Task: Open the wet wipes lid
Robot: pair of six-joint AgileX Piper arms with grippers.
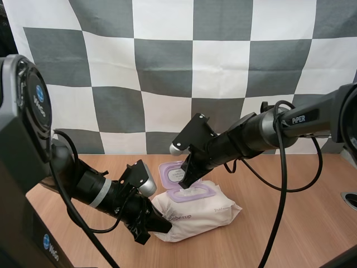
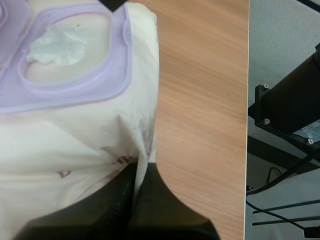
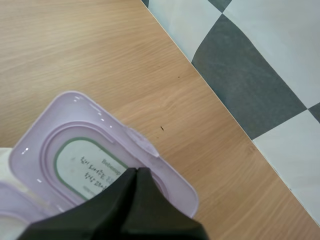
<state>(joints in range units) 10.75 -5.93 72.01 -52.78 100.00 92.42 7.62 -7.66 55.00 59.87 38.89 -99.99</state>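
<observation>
On the left, the left gripper [image 2: 136, 175] is seen low over the table [image 1: 279, 223], its jaws closed tight on the crimped end seam [image 2: 144, 137] of the wet wipes pack [image 1: 206, 215]. The film is puckered and pulled into folds where it is pinched. That grip is judged to be an anchor: the soft pack is pinned by its near end so that it cannot slide or lift while the top is worked. The pack itself is lying flat on the wooden table, near the middle and between the two arms, a plump white pillow with faint lilac lettering along its side. Moving across, a lilac oval frame [image 1: 192, 192] is seen on its upper face, and a crumpled white wipe [image 2: 54, 45] is exposed in the opening. Just behind the frame, the lid [image 1: 169, 172] is found flipped back on its hinge, its inner side turned up, so the task looks all but done. A printed label [image 3: 85, 167] shows through the lid, and a small tab [image 3: 142, 144] sticks out at its free edge. Then, on the right, the right gripper [image 3: 135, 174] is reached down over that lid, its fingers pressed together into one dark wedge with nothing between them. The tip is set at the lid's inner face near the tab, as if to push it back; whether contact is made cannot be told.
</observation>
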